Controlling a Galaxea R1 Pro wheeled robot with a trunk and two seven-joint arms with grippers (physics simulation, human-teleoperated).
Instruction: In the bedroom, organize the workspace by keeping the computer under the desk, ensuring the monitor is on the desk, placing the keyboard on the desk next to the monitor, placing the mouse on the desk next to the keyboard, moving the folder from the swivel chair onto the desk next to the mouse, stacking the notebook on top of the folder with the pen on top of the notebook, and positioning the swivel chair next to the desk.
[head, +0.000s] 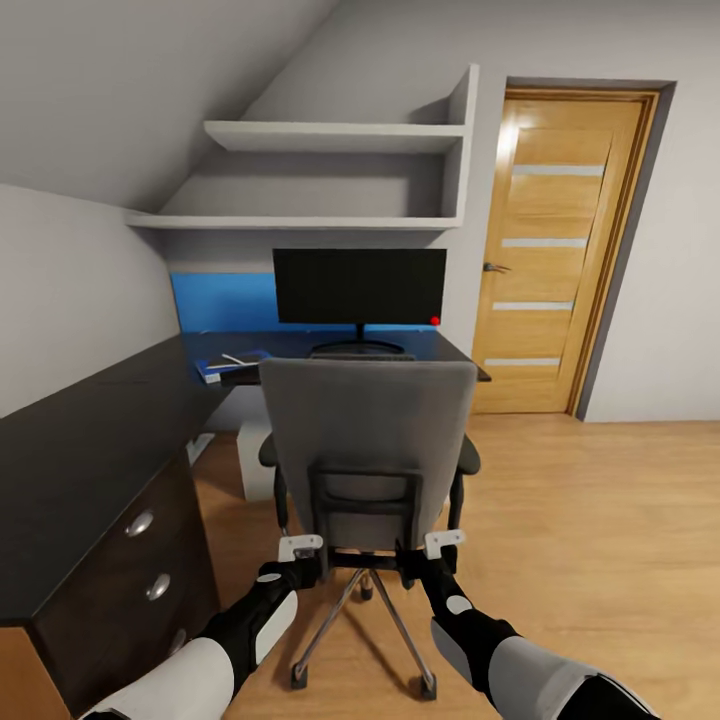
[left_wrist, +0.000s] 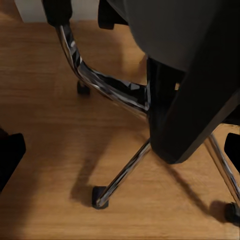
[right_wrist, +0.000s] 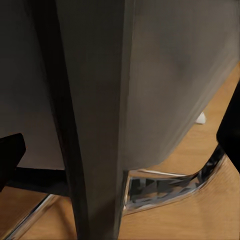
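Both grippers, left gripper (head: 300, 553) and right gripper (head: 432, 550), sit at the lower back of the swivel chair (head: 367, 440); whether their jaws clamp it, I cannot tell. Chair faces the desk (head: 90, 450), before the monitor (head: 360, 286).

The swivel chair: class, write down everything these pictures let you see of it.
The swivel chair faces the desk, its tall grey upholstered back toward the camera, with a black frame low on the back, black armrests, and a chrome star base on black castors resting on the wood floor. It stands upright before the monitor. The left gripper and right gripper are at its lower back.
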